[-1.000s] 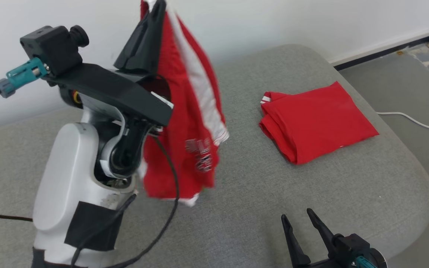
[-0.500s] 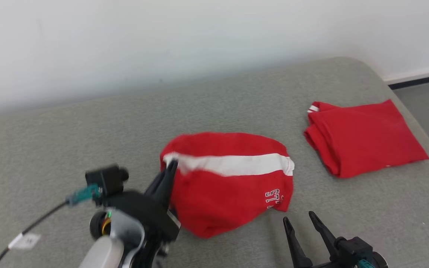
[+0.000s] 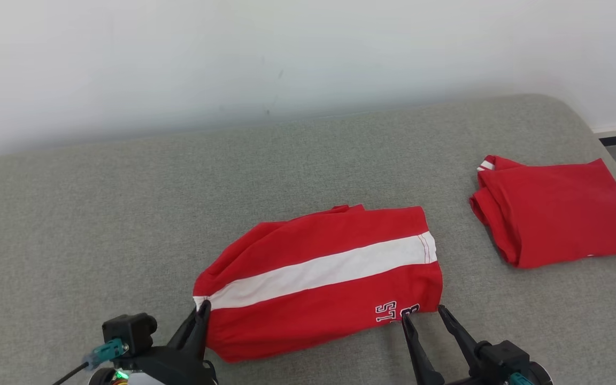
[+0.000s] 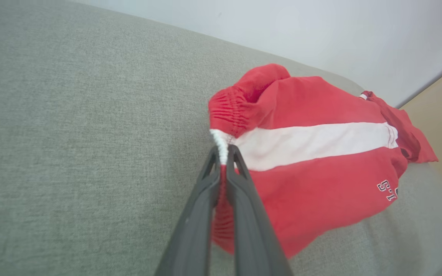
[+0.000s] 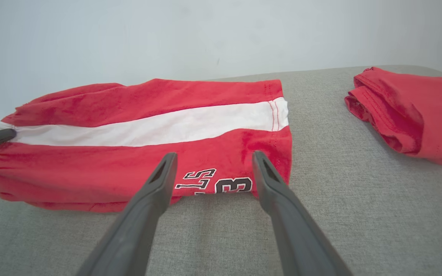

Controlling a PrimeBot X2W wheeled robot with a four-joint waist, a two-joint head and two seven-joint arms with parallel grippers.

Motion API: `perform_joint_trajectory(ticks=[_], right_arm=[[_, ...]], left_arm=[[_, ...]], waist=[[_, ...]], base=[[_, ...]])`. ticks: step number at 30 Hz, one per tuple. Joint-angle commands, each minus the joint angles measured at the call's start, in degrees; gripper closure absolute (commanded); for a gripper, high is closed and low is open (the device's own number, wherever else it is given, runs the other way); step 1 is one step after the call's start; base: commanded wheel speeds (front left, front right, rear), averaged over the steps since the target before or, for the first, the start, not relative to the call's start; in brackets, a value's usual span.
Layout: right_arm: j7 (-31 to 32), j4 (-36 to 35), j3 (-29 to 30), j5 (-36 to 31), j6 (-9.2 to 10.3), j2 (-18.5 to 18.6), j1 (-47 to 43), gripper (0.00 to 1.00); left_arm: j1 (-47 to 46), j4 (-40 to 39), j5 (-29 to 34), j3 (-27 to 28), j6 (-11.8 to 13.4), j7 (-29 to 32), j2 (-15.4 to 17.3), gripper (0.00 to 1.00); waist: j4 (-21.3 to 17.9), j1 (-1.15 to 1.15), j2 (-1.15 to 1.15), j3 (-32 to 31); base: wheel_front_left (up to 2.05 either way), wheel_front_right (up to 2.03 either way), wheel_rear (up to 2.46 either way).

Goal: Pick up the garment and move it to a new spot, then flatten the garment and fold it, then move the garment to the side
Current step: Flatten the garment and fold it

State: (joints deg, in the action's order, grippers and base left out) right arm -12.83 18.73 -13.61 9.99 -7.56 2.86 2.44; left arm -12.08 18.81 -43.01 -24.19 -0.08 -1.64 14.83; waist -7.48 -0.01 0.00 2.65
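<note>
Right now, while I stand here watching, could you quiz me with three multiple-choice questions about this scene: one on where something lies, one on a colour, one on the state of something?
1. Where does the folded red garment lie relative to the striped shorts?
A. on top of them
B. on the robot's right of them, apart
C. on the robot's left of them

2. What colour is the stripe along the shorts?
A. white
B. green
C. black

3. How is the left end effector?
A. wide open in the air
B. shut on the shorts' gathered edge
C. shut on the folded garment

Answers:
1 B: the head view shows a strip of grey cushion between them.
2 A: it reads white against the red cloth.
3 B: the left wrist view shows it clamped on that edge.
</note>
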Motion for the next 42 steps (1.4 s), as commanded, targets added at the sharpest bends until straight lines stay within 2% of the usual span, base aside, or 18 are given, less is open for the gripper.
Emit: perform_joint_trajectory(ticks=[1, 11, 15, 17, 19, 20, 25, 32, 42], right_arm=[[0.07, 0.11, 0.09, -0.2, 0.16, 0.05, 0.15, 0.0], [0.01, 0.04, 1.46, -0.58, 0.16, 0.04, -0.93, 0.0], [-0.15, -0.04, 2.82, -1.14, 0.16, 0.04, -1.15, 0.0], [-0.19, -0.28, 3.43, -1.26, 0.16, 0.04, -1.42, 0.0], [-0.4, -0.35, 4.33, -1.62, 0.16, 0.04, -1.69, 0.0], [-0.64, -0.32, 5.36, -1.86, 0.16, 0.04, -2.01, 0.0], [-1.31, 0.09, 7.21, -2.25, 0.16, 0.04, -2.99, 0.0], [-1.82, 0.47, 8.78, -2.88, 0.16, 0.04, -4.21, 0.0], [-1.97, 0.22, 9.08, -3.15, 0.16, 0.03, -6.06, 0.0]], left_arm=[[0.15, 0.89, 0.28, 0.39, -0.01, -1.58, -0.3, 0.0], [3.27, 3.88, 1.8, 3.82, 0.63, -11.88, -0.45, 0.0], [6.96, 0.93, 4.83, 7.6, 1.97, -13.52, -0.27, 0.0], [9.11, -3.56, 8.24, 11.42, 2.35, -13.59, -1.14, 0.0], [12.44, -8.16, 11.91, 15.35, 1.2, -13.5, -2.81, 0.0], [15.95, -12.09, 15.24, 19.63, -0.39, -13.52, -5.24, 0.0], [22.27, -18.26, 22.01, 28.09, -4.38, -13.54, -10.3, 0.0], [27.15, -17.08, 27.69, 31.0, -7.02, -13.55, -11.71, 0.0], [30.02, -14.58, 28.82, 31.72, -7.39, -13.55, -11.93, 0.0]], waist=[[-0.44, 0.01, 0.0, -0.16], [-2.41, 0.01, 0.0, -1.48], [-2.65, 0.01, 0.0, -1.93], [-2.53, 0.01, 0.0, -2.14], [-2.19, 0.01, 0.0, -2.57], [-1.72, 0.01, 0.0, -3.0], [-0.22, 0.01, 0.0, -4.18], [1.42, 0.01, 0.0, -6.06], [2.21, 0.01, 0.0, -8.04]], base=[[0.0, 0.0, 0.0], [0.0, 0.0, 0.0], [0.0, 0.0, 0.0], [0.0, 0.0, 0.0], [0.0, 0.0, 0.0], [0.0, 0.0, 0.0], [0.0, 0.0, 0.0], [0.0, 0.0, 0.0], [0.0, 0.0, 0.0]])
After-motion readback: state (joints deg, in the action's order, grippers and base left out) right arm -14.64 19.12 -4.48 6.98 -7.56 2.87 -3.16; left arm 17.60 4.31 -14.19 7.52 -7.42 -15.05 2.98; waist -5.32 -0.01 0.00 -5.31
